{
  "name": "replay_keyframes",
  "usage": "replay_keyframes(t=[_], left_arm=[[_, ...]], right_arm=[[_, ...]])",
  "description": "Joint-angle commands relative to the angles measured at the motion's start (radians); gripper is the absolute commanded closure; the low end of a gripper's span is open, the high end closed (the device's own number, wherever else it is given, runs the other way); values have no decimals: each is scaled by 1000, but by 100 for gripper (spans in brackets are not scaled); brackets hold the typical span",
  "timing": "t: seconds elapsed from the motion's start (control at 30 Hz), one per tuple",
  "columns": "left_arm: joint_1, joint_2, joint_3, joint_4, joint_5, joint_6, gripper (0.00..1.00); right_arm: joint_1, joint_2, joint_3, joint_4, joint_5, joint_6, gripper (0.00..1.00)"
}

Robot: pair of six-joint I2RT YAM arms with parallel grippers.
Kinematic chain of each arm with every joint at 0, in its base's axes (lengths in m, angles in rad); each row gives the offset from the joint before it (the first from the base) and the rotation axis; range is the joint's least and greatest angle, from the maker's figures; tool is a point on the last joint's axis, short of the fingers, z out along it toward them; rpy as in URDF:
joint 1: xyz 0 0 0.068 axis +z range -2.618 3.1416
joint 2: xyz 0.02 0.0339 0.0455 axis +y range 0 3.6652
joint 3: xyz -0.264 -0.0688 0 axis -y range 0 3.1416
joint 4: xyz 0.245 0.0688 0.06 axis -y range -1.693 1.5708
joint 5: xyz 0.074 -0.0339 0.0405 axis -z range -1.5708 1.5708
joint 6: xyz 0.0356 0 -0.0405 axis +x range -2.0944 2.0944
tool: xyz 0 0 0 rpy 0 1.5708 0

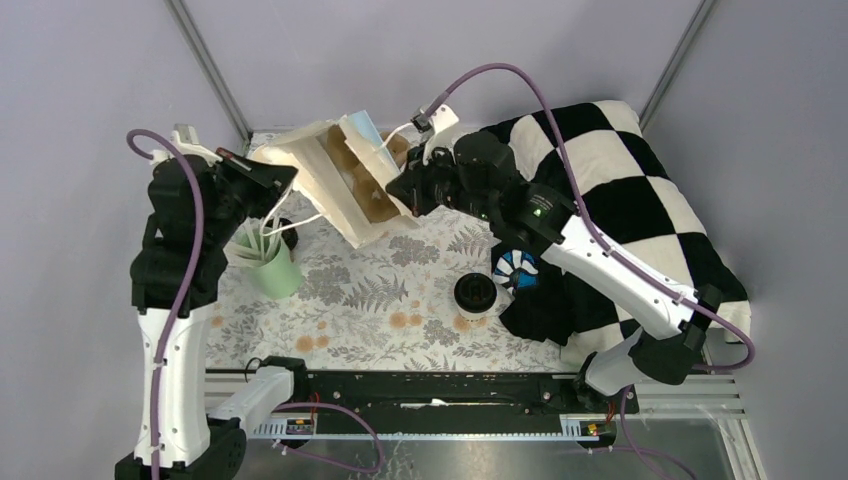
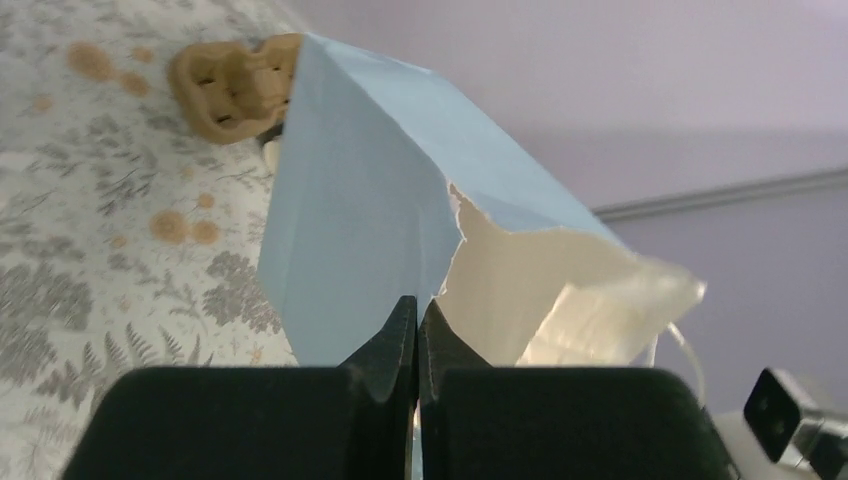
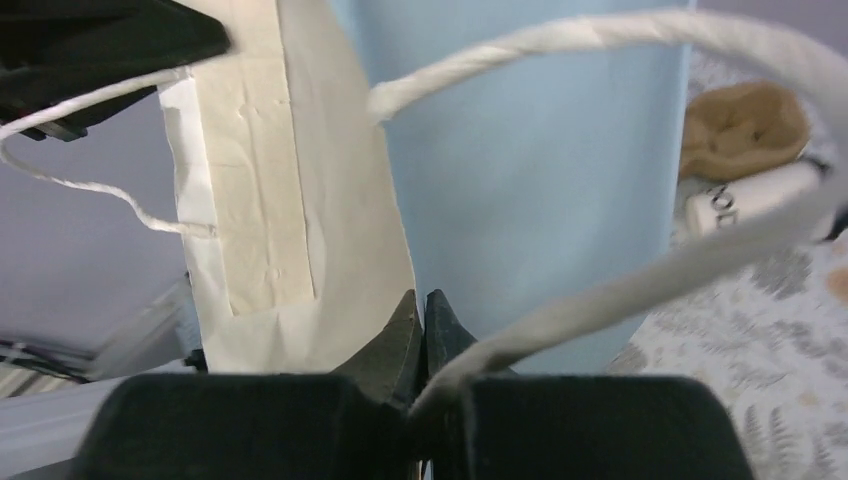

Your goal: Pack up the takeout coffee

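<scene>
One takeout coffee cup with a black lid (image 1: 475, 293) stands upright on the floral tablecloth, near the checkered cloth. The blue paper bag (image 1: 340, 175) hangs tilted above the back of the table, its cream inside facing up. My left gripper (image 1: 285, 180) is shut on the bag's left rim (image 2: 416, 305). My right gripper (image 1: 405, 190) is shut on the opposite rim beside a white cord handle (image 3: 422, 300). In the wrist views a brown pulp carrier (image 2: 235, 85) (image 3: 745, 125) lies on the table beyond the bag, with a white cylinder (image 3: 750, 195) next to it.
A mint-green cup with white sticks (image 1: 270, 262) stands under the left arm. A black-and-white checkered cloth (image 1: 620, 200) covers the right side. A round blue-and-white striped thing (image 1: 515, 268) sits at the cloth's edge. Purple cables loop over both arms.
</scene>
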Motion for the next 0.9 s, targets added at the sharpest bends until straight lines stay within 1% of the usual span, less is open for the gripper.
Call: replay_keyframes(t=[0.0,0.03,0.13,0.17,0.2,0.23,0.27,0.33,0.37,0.4,0.47,0.53,0.6,0.67,0.73,0.77,0.87], left_arm=[[0,105,71,-347,-180,-92,100],[0,133,34,-373,-158,-94,100],[4,207,-193,-314,-25,-42,100],[14,249,-230,-320,15,-22,100],[17,295,-222,-329,39,11,100],[17,343,-170,-338,85,48,100],[15,356,-87,-353,83,70,100],[13,332,86,-352,48,102,100],[13,312,160,-334,33,110,100],[13,291,189,-318,21,105,100],[14,257,171,-294,21,74,100],[14,240,86,-268,61,60,100],[16,243,26,-277,107,58,100],[17,247,2,-280,142,70,100],[17,237,-5,-284,123,78,100],[17,233,-8,-289,111,80,100],[17,226,-38,-299,86,71,100]], right_arm=[[6,8,-73,-146,36,300,100],[-6,25,-97,-174,43,327,100],[-91,91,-194,-215,21,375,100],[-116,122,-208,-219,-11,383,100],[-134,143,-176,-255,-46,372,100],[-134,189,-76,-324,-59,339,100],[-119,216,41,-403,-58,295,100],[-75,240,233,-478,-33,240,100],[-66,242,288,-487,-55,237,100],[-64,241,322,-483,-76,248,100],[-61,232,327,-468,-91,281,100],[-61,215,278,-438,-96,293,100],[-61,198,221,-415,-90,285,100],[-61,187,190,-406,-86,270,100],[-61,175,153,-381,-87,256,100],[-61,174,133,-371,-88,252,98],[-61,198,164,-397,-85,239,79]])
